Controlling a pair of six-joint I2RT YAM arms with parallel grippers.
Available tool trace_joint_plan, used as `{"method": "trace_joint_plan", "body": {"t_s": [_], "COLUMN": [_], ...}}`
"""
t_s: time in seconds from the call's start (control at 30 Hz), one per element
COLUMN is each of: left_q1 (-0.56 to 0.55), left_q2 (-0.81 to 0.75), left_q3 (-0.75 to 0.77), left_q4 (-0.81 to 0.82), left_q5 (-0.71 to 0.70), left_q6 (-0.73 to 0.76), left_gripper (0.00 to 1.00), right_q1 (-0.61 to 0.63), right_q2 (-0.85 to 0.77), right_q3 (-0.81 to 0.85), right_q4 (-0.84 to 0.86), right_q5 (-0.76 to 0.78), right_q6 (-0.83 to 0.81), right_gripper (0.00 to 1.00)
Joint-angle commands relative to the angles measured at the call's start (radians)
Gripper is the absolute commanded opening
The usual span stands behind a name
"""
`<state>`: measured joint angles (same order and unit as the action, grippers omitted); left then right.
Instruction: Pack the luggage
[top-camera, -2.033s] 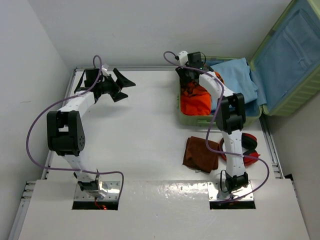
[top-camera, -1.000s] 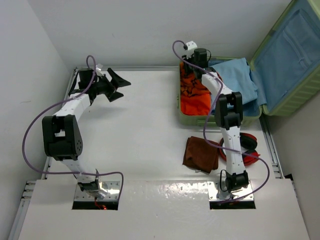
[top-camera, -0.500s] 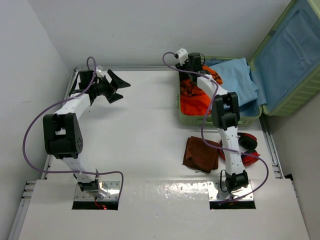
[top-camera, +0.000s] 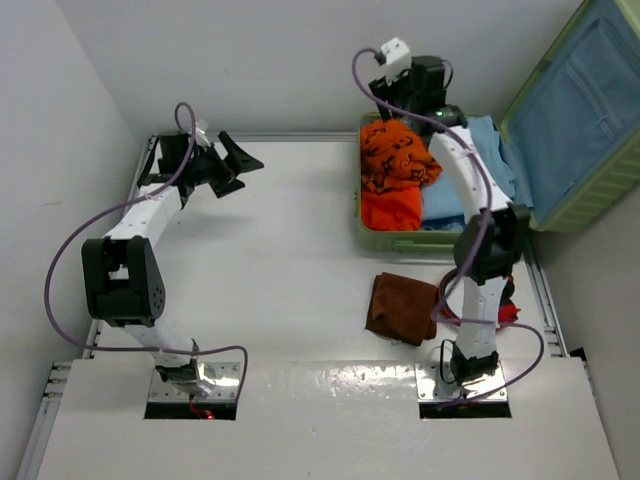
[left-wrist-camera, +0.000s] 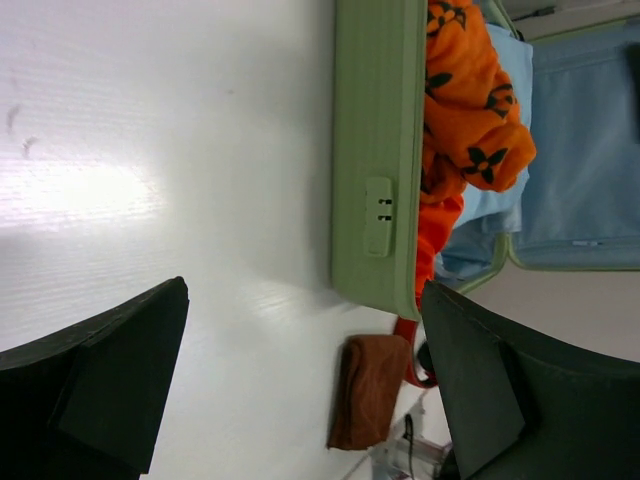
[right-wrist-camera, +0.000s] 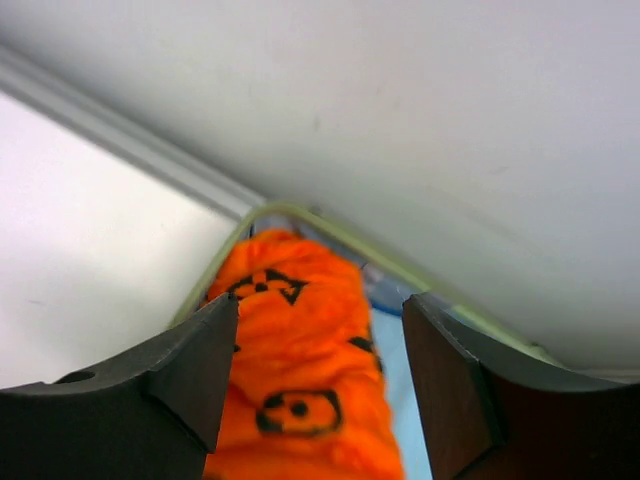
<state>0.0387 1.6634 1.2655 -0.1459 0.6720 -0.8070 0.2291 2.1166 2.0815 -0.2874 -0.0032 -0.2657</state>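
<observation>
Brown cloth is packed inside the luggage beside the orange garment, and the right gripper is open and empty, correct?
No. The brown cloth lies on the table outside the luggage, beside its near wall, as the top external view shows. The orange garment is inside, and the right gripper is open and empty.

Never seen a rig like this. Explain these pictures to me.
Two robot arms are bolted to a white table, each ending in two fingers that pinch. The overhead picture looks down from behind them; the other two come from wrist cameras, so the dark shapes there are those fingers. An open green suitcase at far right holds an orange garment and blue cloth. A brown cloth lies on the table before it. Both the left gripper and right gripper are open, holding nothing.
</observation>
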Motion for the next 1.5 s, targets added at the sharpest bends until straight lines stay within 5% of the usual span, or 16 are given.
{"method": "trace_joint_plan", "body": {"t_s": [0.0, 0.1, 0.23, 0.43, 0.77, 1.0, 1.2, 1.4, 1.47], "left_q1": [-0.003, -0.031, -0.075, -0.102, -0.12, -0.12, -0.12, -0.111, -0.102], "left_q2": [-0.108, -0.155, -0.255, -0.359, -0.413, -0.435, -0.413, -0.395, -0.386], "left_q3": [0.048, 0.021, -0.026, -0.141, -0.183, -0.183, -0.183, -0.154, -0.144], "left_q4": [-0.014, -0.04, -0.107, -0.107, -0.107, -0.126, -0.126, -0.126, -0.126], "left_q5": [-0.07, -0.142, -0.186, -0.187, -0.209, -0.242, -0.252, -0.252, -0.252], "left_q6": [0.094, 0.201, 0.452, 0.578, 0.578, 0.588, 0.588, 0.588, 0.598], "left_gripper": [1.0, 1.0, 1.0, 1.0, 1.0, 1.0, 1.0, 1.0, 1.0], "right_q1": [-0.004, -0.011, -0.078, -0.077, 0.122, 0.21, 0.214, 0.254, 0.268], "right_q2": [-0.231, -0.36, -0.667, -0.921, -1.09, -0.994, -0.85, -0.713, -0.711], "right_q3": [0.029, -0.087, -0.451, -0.899, -1.455, -1.577, -1.579, -1.523, -1.522], "right_q4": [-0.064, -0.189, -0.408, -0.668, -0.374, -0.227, -0.141, -0.185, -0.194], "right_q5": [-0.069, -0.146, -0.328, -0.468, -0.209, -0.189, -0.17, -0.224, -0.242], "right_q6": [0.072, 0.066, 0.057, -0.183, -0.218, -0.233, -0.248, -0.283, -0.288], "right_gripper": [0.67, 0.68, 0.69, 0.69, 0.75, 1.0, 1.0, 0.79, 0.57]}}
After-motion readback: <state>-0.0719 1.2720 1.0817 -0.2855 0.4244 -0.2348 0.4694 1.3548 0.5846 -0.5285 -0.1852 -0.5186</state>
